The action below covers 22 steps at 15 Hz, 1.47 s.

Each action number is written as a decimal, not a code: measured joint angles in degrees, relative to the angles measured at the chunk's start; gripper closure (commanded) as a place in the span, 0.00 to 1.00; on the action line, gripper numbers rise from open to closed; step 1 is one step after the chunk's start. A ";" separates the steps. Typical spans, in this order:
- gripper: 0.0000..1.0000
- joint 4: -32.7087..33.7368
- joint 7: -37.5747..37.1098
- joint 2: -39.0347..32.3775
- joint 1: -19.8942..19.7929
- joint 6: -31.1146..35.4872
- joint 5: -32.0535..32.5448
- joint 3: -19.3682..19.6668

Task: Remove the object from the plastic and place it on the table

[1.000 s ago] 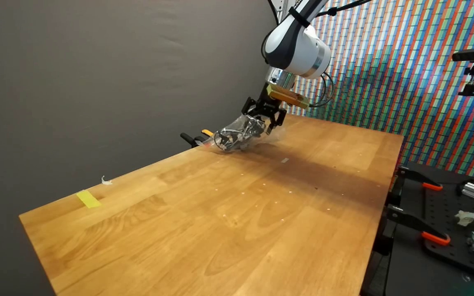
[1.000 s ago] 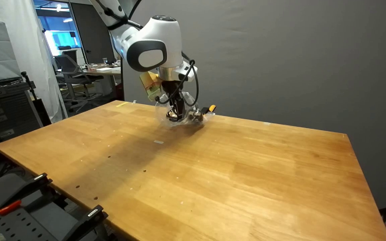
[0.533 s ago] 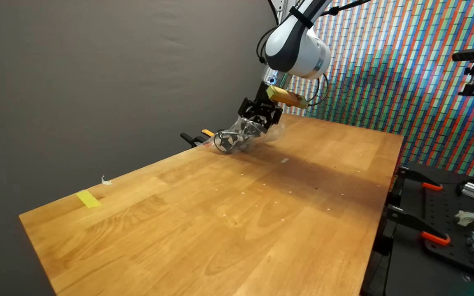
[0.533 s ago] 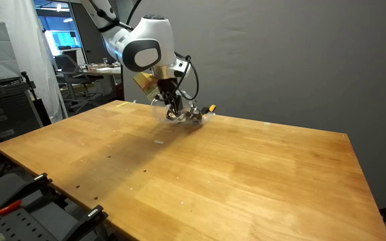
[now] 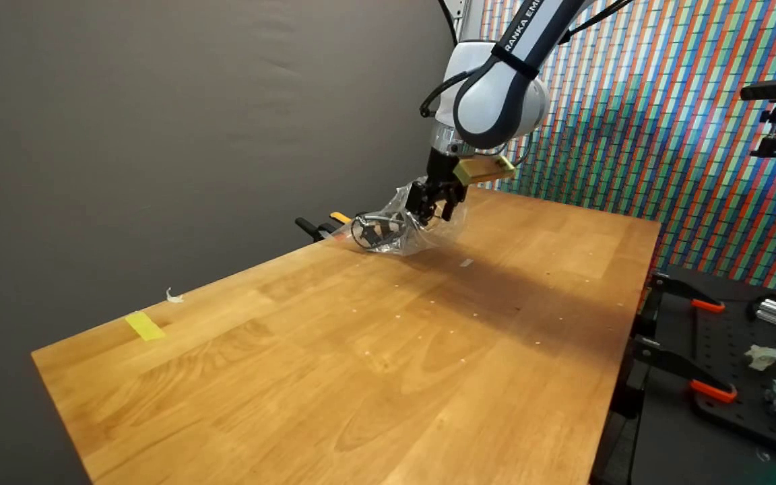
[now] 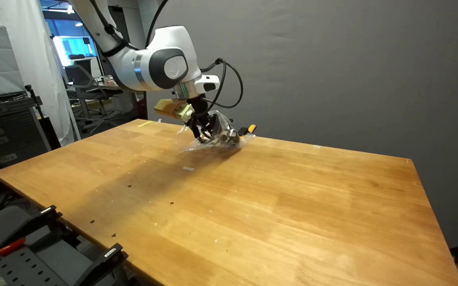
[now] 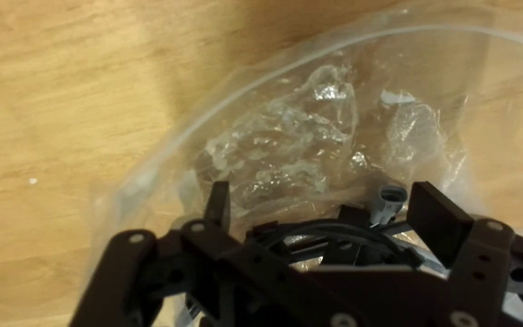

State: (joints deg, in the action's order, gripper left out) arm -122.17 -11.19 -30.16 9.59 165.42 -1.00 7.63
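On the wooden surface, near the edge by a grey backdrop, see black cabling with a grey connector inside a clear plastic bag. Note 2 fingers, wide apart with cabling visible between, clamping nothing. Likely light, springy and snag-prone within slippery plastic; best pinched across the bunched part, away from the connector.

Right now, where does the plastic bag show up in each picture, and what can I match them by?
In an exterior view: the bag near the middle, yellow handle by its left end.
In an exterior view: the bag near the middle, yellow handle by its right end.
In the wrist view: the bag across the middle and right, partly hidden by the gripper.
Shared landmark: the gripper, overlapping the bag in all three views.
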 measured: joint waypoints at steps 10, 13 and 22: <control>0.00 0.48 -8.12 0.28 13.34 0.48 16.15 11.69; 0.00 0.51 -9.38 0.20 15.35 1.31 19.04 13.31; 0.27 2.81 -9.40 -3.73 15.72 4.21 20.50 14.69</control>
State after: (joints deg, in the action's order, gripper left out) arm -119.36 -20.59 -33.89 25.31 169.64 19.50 22.31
